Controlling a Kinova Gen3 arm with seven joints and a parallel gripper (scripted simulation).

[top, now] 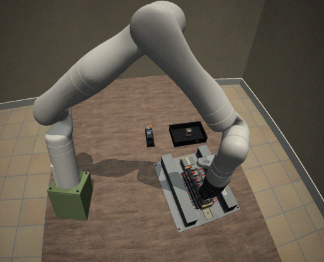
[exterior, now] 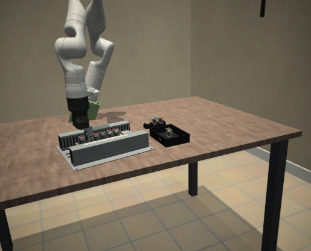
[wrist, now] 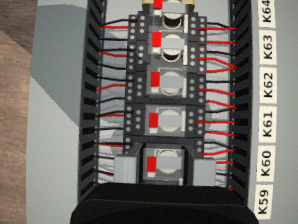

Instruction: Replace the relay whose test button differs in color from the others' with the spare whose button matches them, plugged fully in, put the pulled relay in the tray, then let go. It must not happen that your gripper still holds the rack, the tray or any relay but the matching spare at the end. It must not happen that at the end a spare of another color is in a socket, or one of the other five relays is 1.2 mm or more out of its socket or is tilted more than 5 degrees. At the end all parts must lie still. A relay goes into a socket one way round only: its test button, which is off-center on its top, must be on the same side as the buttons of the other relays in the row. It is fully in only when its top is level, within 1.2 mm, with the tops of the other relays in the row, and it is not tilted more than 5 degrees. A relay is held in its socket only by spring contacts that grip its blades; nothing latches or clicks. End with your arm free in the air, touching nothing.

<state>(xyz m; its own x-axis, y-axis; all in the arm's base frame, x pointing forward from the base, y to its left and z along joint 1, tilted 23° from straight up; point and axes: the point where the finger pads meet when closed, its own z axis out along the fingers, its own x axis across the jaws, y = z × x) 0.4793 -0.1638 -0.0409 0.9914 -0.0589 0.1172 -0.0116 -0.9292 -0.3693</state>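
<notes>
My gripper (wrist: pixel 162 158) (top: pixel 206 202) (exterior: pixel 89 133) is shut on a red-button relay (wrist: pixel 164 161) at the near end of the socket row on the grey panel (top: pixel 183 224) (exterior: pixel 78 165). Its button is on the left, like the red buttons of the other relays in the row (wrist: pixel 166 83) (top: pixel 193 176) (exterior: pixel 106 133). I cannot tell how deep the held relay sits. An orange-button relay (top: pixel 188 131) (exterior: pixel 168 131) lies in the black tray (top: pixel 173 136) (exterior: pixel 173 142). Two spares (top: pixel 149 129) (exterior: pixel 157 119), one blue-buttoned and one orange-buttoned, stand on a black holder (top: pixel 150 142).
Grey wiring ducts (top: pixel 179 192) (exterior: pixel 109 148) (wrist: pixel 100 63) run along both sides of the relay row. Red wires lead to the sockets. The arm's green base (top: pixel 70 198) stands at the table's left. The tray is just beyond the panel.
</notes>
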